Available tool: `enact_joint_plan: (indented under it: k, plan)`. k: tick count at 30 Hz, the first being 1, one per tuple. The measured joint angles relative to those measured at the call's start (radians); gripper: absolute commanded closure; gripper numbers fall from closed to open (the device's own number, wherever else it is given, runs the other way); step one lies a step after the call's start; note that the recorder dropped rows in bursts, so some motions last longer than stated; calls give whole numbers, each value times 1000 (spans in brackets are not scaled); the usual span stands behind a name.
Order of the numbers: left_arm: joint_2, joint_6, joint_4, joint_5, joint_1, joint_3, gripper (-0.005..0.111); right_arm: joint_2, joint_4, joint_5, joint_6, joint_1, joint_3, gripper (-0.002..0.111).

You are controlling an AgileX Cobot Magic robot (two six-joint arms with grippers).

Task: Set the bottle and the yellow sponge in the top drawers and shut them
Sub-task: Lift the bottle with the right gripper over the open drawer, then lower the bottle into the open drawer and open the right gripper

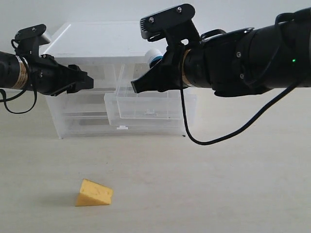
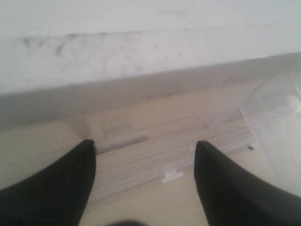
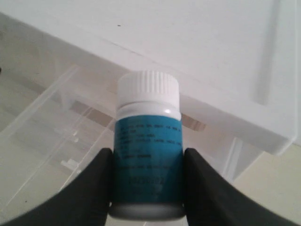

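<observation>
My right gripper (image 1: 146, 73) (image 3: 148, 153) is shut on the bottle (image 1: 154, 56) (image 3: 148, 146), a white-capped one with a teal label. It hangs just above the right top drawer (image 1: 146, 111) (image 3: 42, 141), which is pulled out of the white-topped cabinet (image 1: 97, 43). The left top drawer (image 1: 99, 83) looks pushed in. My left gripper (image 1: 90, 80) (image 2: 146, 143) stands open and empty right in front of it. The yellow sponge (image 1: 94, 193), a wedge, lies on the table well in front of the cabinet, to the left.
Two full-width clear drawers (image 1: 82, 119) sit below the top ones, with a white pull tab (image 2: 171, 177) showing. A black cable (image 1: 204, 141) loops down from the right arm over the table beside the cabinet.
</observation>
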Motion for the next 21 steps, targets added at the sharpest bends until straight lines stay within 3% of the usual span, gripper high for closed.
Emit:
enact_joint_plan:
  k: [6,8,16,21]
  plan:
    - [0,0,0,0,0,0,48,0,7,-10,29,0,0,60]
    - [0,0,0,0,0,0,48,0,7,-10,32,0,0,53]
    - [0,0,0,0,0,0,48,0,38,6,75,0,0,49]
    - [0,0,0,0,0,0,48,-45,164,5,8,0,0,49]
